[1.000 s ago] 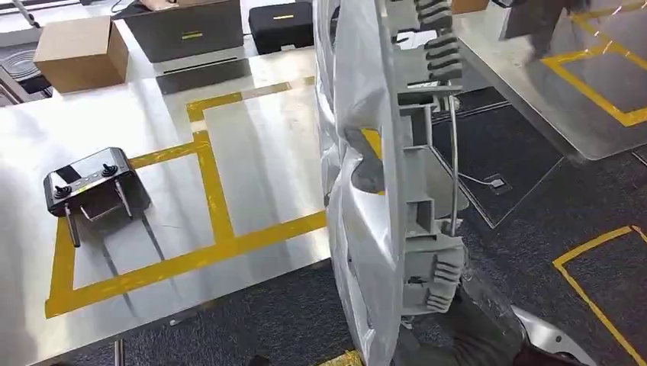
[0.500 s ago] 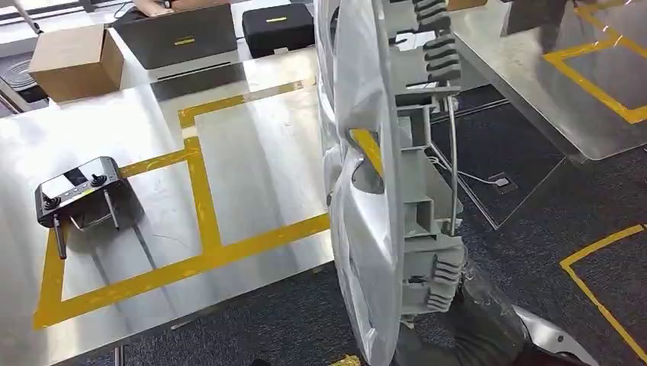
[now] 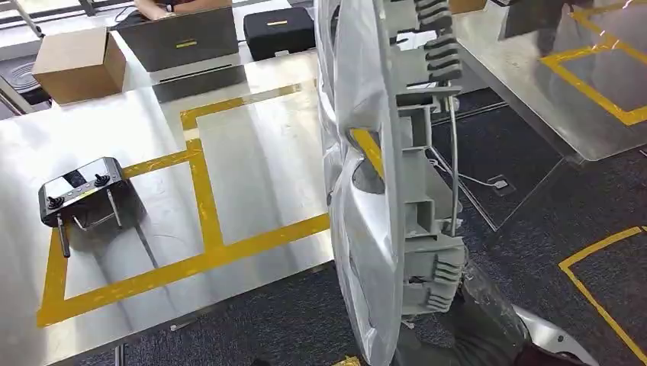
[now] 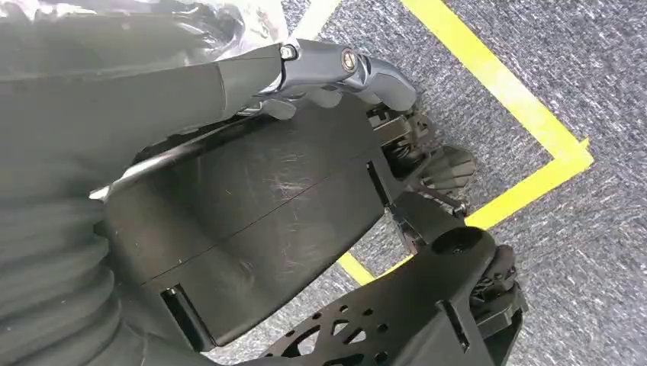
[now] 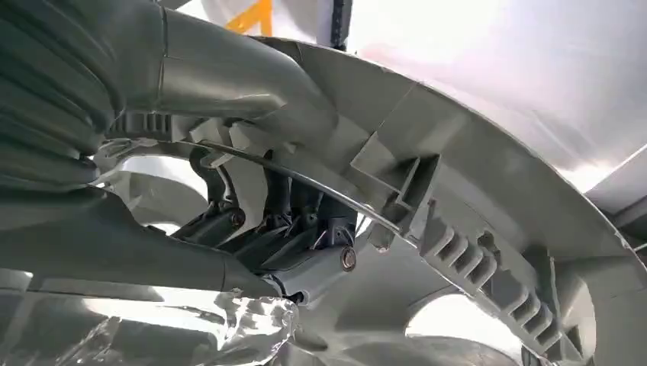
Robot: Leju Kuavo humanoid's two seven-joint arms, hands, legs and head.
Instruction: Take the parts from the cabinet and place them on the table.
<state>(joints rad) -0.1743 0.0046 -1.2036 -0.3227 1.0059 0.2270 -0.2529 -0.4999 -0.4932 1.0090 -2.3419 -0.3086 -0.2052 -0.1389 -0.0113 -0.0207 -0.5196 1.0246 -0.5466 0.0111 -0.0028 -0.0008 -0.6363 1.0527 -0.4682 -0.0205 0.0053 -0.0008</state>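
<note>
A large silver wheel cover (image 3: 366,191) stands on edge in the middle of the head view, its ribbed back with clips and a wire ring facing right. My right hand (image 3: 474,316), wrapped in clear film, grips it at the lower rim. In the right wrist view the thumb (image 5: 229,84) presses on the back of the wheel cover (image 5: 473,183), and dark fingers (image 5: 267,229) reach through its openings. The cover hangs over the right edge of the steel table (image 3: 259,152). My left hand (image 4: 336,69) hangs over the carpet, fingers extended and holding nothing.
A black remote controller (image 3: 80,192) lies at the table's left, inside yellow tape lines. A cardboard box (image 3: 76,57), an open dark laptop and a black case (image 3: 183,34) stand at the back, with a person's hands (image 3: 164,8) beyond them. A second steel table (image 3: 549,84) stands right, across grey carpet.
The whole picture has shifted a little sideways, so the camera has moved. The wheel cover and my right hand hold the same place in view.
</note>
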